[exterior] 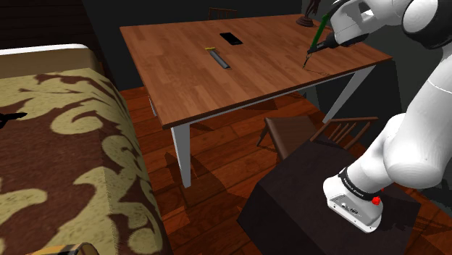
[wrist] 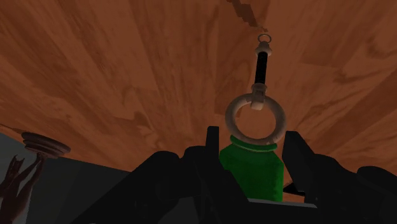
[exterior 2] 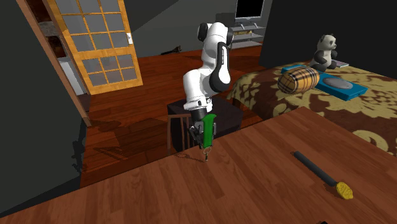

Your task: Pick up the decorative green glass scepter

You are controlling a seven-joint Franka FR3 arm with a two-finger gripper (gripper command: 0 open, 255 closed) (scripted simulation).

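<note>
The green scepter [exterior: 316, 42] hangs steeply tilted over the wooden table [exterior: 188, 80] near its edge by the arm, with my gripper [exterior: 324, 38] shut on its green shaft. In the second exterior view the scepter [exterior 2: 208, 127] points down from the gripper [exterior 2: 202, 132], its thin tip close to the tabletop [exterior 2: 254, 184]. In the wrist view both black fingers [wrist: 213, 159] clasp the green body [wrist: 251, 175]; beyond them a pale ring [wrist: 256, 118] and a dark rod with a small end loop reach toward the wood. Whether the tip touches the table I cannot tell.
A black phone [exterior: 232, 38] and a long tool with a yellow end [exterior: 219, 58] lie further along the table. A dark figurine [exterior: 308, 14] stands at the table corner near the gripper. A wooden chair [exterior: 319, 134] sits between table and stand [exterior: 326, 210]. A patterned bed [exterior: 65, 159] is at the shoulder view's left.
</note>
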